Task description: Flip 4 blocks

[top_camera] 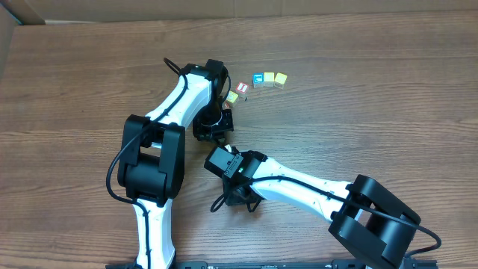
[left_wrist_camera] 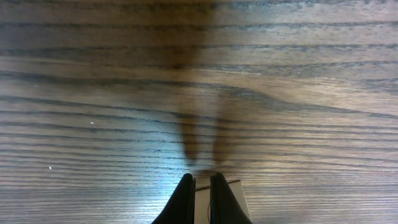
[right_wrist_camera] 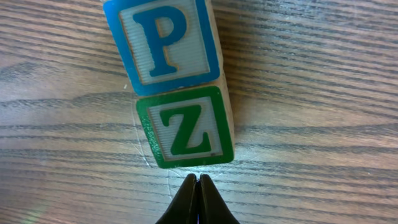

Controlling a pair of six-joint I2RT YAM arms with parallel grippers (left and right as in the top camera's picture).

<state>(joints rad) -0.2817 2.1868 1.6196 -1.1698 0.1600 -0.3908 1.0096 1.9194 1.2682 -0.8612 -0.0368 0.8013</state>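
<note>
A blue-faced block (right_wrist_camera: 166, 43) with a P and a green-faced block (right_wrist_camera: 186, 127) with a Z lie side by side and touching on the wood. My right gripper (right_wrist_camera: 198, 177) is shut and empty, its tips just short of the Z block's near edge. Both blocks are hidden under the right arm in the overhead view. My left gripper (left_wrist_camera: 203, 177) is shut, with its tips over a whitish-cream block (left_wrist_camera: 235, 194) that shows behind and between the fingers. A yellow block (top_camera: 281, 78) lies further back on the table.
Near the left arm (top_camera: 187, 93) sit a red-faced cube (top_camera: 241, 87), a pale yellow-green cube (top_camera: 232, 97), a light blue cube (top_camera: 258, 78) and another yellow cube (top_camera: 269, 78). The right arm (top_camera: 299, 187) crosses the table's front right.
</note>
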